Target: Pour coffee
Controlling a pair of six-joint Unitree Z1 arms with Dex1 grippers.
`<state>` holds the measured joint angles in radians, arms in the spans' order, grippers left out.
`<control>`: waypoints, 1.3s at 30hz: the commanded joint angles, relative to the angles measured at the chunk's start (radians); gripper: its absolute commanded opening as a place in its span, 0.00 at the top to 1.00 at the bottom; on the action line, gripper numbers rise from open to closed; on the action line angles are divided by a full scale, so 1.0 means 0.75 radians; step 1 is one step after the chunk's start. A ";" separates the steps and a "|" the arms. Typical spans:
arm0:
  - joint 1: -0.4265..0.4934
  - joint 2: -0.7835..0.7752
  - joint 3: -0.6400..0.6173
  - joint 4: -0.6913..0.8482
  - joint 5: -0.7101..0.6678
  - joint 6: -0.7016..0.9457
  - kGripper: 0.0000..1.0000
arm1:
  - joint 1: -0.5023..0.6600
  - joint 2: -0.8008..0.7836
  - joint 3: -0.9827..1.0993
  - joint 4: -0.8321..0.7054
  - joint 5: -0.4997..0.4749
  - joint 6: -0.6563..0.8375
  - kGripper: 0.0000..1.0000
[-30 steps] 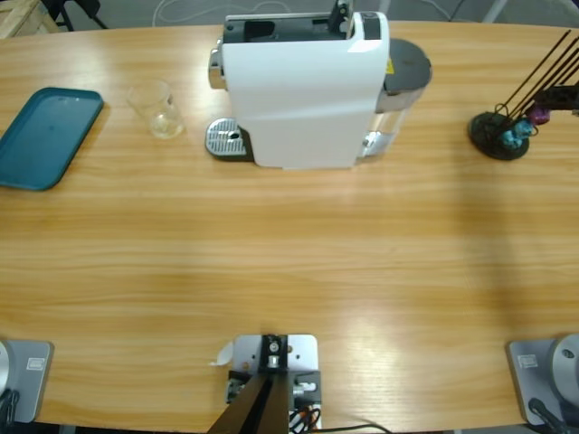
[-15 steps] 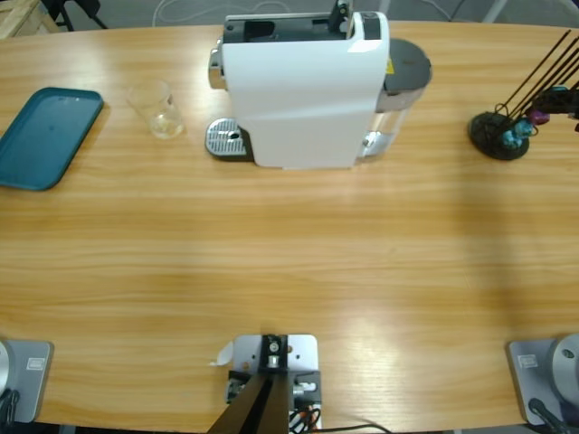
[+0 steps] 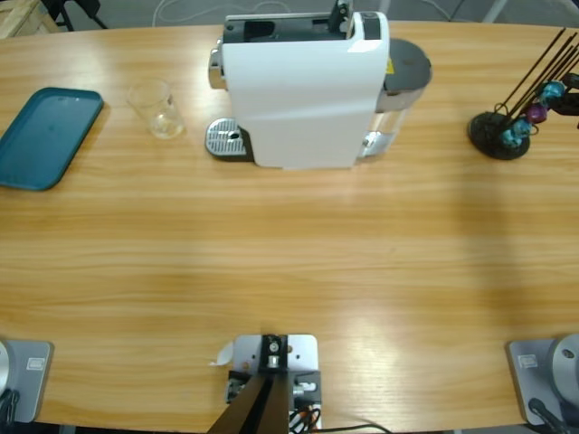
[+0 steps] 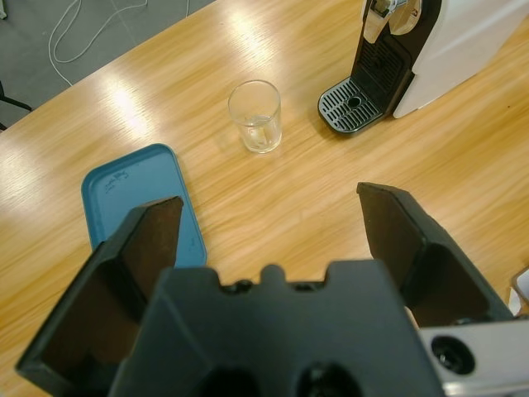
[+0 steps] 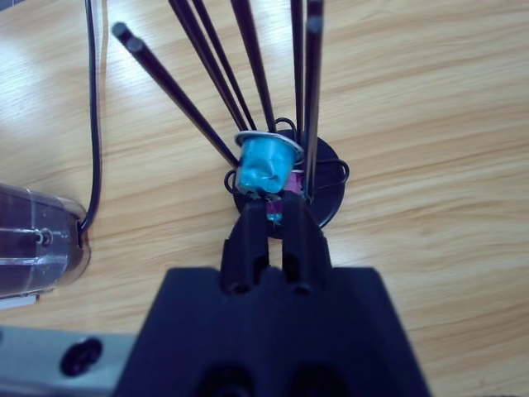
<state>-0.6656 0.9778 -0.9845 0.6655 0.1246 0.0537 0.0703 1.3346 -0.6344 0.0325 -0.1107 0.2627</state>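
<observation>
No coffee shows in any view. A clear glass (image 3: 156, 108) (image 4: 255, 116) stands upright and looks empty, left of the white coffee machine (image 3: 303, 90) (image 4: 463, 41) and off its drip grate (image 3: 226, 138) (image 4: 351, 105). My left gripper (image 4: 269, 203) hovers open above the table, short of the glass, with nothing between its jaws. At the table's right end my right gripper (image 5: 275, 208) is shut on a teal capsule (image 5: 266, 169) (image 3: 550, 90), held among the black rods of the capsule stand (image 3: 496, 136) (image 5: 326, 190). A purple capsule (image 3: 536, 113) sits lower on the rods.
A teal tray (image 3: 45, 136) (image 4: 136, 198) lies at the table's left end, beside the glass. The machine's water tank (image 3: 403, 77) sits on its right side, and a black cable (image 5: 93, 124) runs past it. Another teal capsule (image 3: 516, 134) rests near the stand's base.
At the right edge, a teal capsule has risen up the stand's rods with my right gripper. The glass, tray and machine have stayed put.
</observation>
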 commanded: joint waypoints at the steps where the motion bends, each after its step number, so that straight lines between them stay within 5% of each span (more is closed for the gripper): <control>1: -0.016 0.011 0.055 0.012 -0.017 0.018 0.09 | -0.016 0.029 0.037 -0.012 -0.003 -0.013 0.40; 5: -0.017 0.009 0.055 0.011 -0.017 0.018 0.09 | -0.016 0.026 0.040 0.005 -0.028 -0.009 0.10; 13: -0.017 0.007 0.057 0.011 -0.017 0.018 0.09 | -0.016 0.034 0.035 0.010 -0.030 -0.009 0.09; 24: -0.017 0.006 0.059 0.011 -0.017 0.018 0.09 | -0.022 0.081 0.022 -0.011 -0.032 -0.009 0.33; 29: -0.017 0.005 0.061 0.009 -0.017 0.018 0.09 | -0.022 0.069 0.026 -0.011 -0.048 -0.009 0.65; 37: -0.021 0.005 0.065 0.007 -0.017 0.018 0.09 | -0.021 0.027 0.043 -0.029 -0.057 -0.008 0.68; 39: -0.021 0.005 0.067 0.007 -0.017 0.018 0.09 | -0.022 0.021 0.049 -0.037 -0.057 -0.007 0.87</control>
<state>-0.6668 0.9778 -0.9738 0.6655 0.1246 0.0622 0.0700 1.3625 -0.6343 0.0211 -0.1453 0.2627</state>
